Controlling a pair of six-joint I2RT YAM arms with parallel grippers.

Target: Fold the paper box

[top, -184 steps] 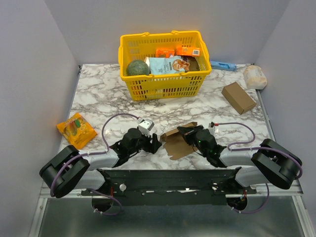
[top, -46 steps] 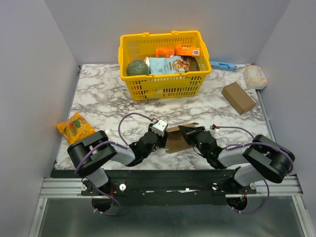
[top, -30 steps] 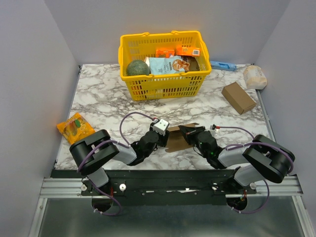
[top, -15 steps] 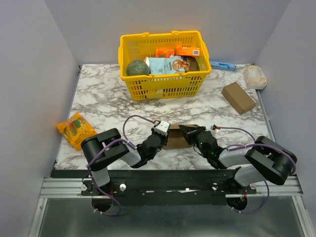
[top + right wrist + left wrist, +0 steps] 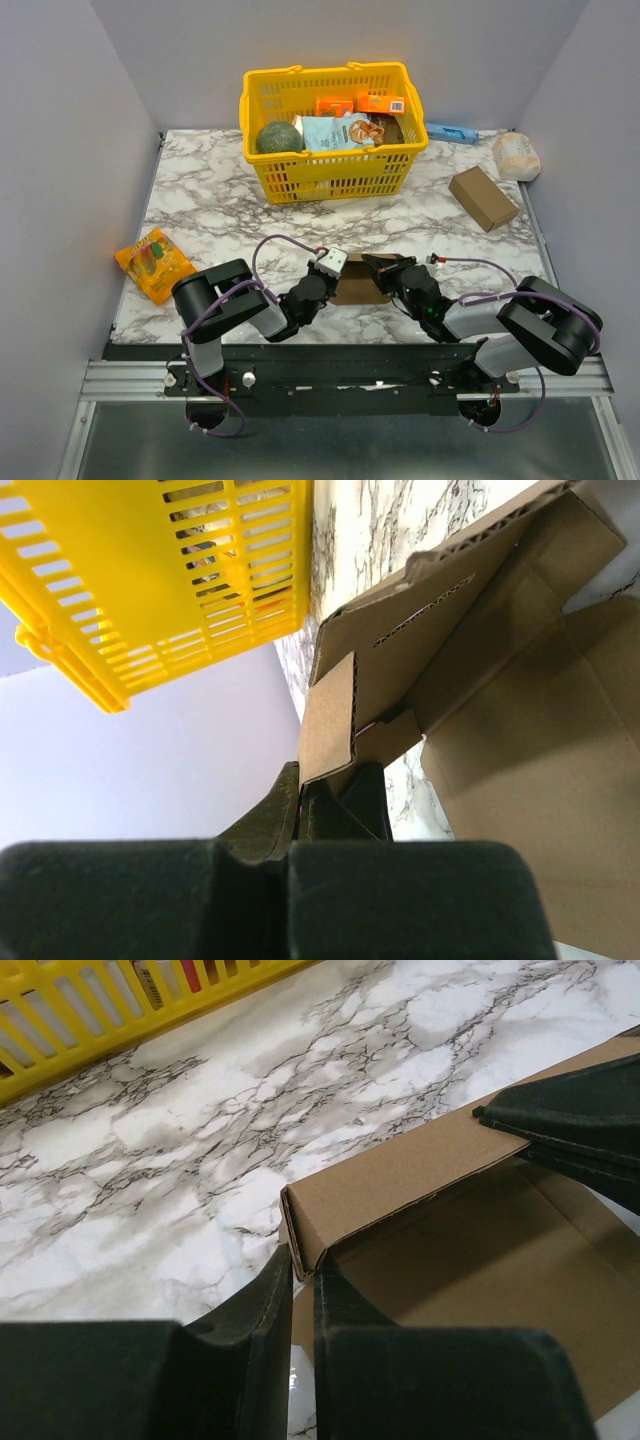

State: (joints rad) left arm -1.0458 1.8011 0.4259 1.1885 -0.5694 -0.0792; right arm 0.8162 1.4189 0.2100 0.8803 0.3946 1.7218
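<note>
Since the frame of six seconds ago the left arm has drawn in from the lower left toward the centre of the top view. The thin brown creased-cardboard paper box (image 5: 358, 287), then spread open and flat, now sits gathered into a narrower shape. It rests on the white marbled desk (image 5: 200, 200) at lower centre, below the yellow plastic basket (image 5: 330, 178) and well apart from it.

The left claw (image 5: 337, 278) is clenched on the box's left corner; in its wrist view the fingers (image 5: 275, 1285) pinch the short upright wall just where it meets the long one. The right claw (image 5: 387, 270) is clamped on a small flap at the opposite end, the card caught between its fingertips (image 5: 290, 795).

By my reading the fold is partly done. One long wall stands raised along its crease and a corner is formed, while the floor panel (image 5: 480, 1280) lies open. The far flaps look only half bent in the right wrist view. The remaining walls, the tabs and the closing appear not yet done.
</note>
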